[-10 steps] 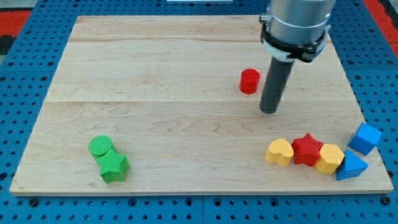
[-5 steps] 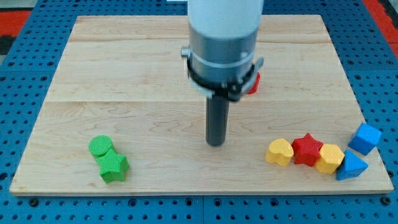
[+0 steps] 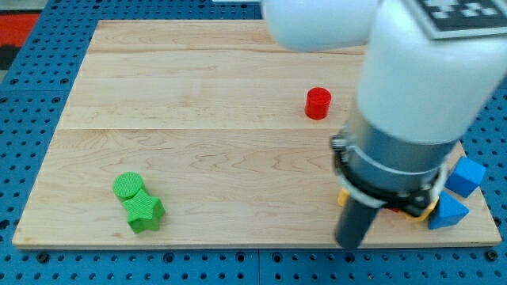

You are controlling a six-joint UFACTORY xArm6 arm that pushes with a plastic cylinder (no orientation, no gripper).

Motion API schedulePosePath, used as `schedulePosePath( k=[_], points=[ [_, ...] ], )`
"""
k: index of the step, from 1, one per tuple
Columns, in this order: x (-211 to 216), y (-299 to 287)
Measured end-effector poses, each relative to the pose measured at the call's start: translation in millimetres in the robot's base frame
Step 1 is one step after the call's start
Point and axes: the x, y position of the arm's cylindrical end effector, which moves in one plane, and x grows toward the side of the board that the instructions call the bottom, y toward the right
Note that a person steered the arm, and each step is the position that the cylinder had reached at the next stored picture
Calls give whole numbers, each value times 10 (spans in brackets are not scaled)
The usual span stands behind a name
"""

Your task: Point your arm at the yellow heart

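Observation:
My tip [image 3: 349, 244] is at the view's bottom right, at the board's front edge. The arm's wide body covers the place where the yellow heart stood; only a yellow sliver [image 3: 342, 195] shows at its left edge. The tip is just below that spot. The red star and the other yellow block are almost wholly hidden behind the arm; a yellow edge [image 3: 428, 210] shows. A blue cube [image 3: 469, 174] and a blue triangle block [image 3: 448, 212] show at the arm's right.
A red cylinder [image 3: 318, 103] stands above the middle right of the wooden board [image 3: 198, 95]. A green cylinder [image 3: 127, 186] and a green star [image 3: 144, 212] touch at the bottom left. Blue pegboard surrounds the board.
My tip moved from right of the board's centre down and left to the lower middle, then down and right to the front edge below the yellow heart. The arm now hides the heart and red star.

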Motion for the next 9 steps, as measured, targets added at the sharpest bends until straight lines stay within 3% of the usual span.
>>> schedulePosePath(
  k=[9],
  points=[
    [-192, 280]
  ],
)
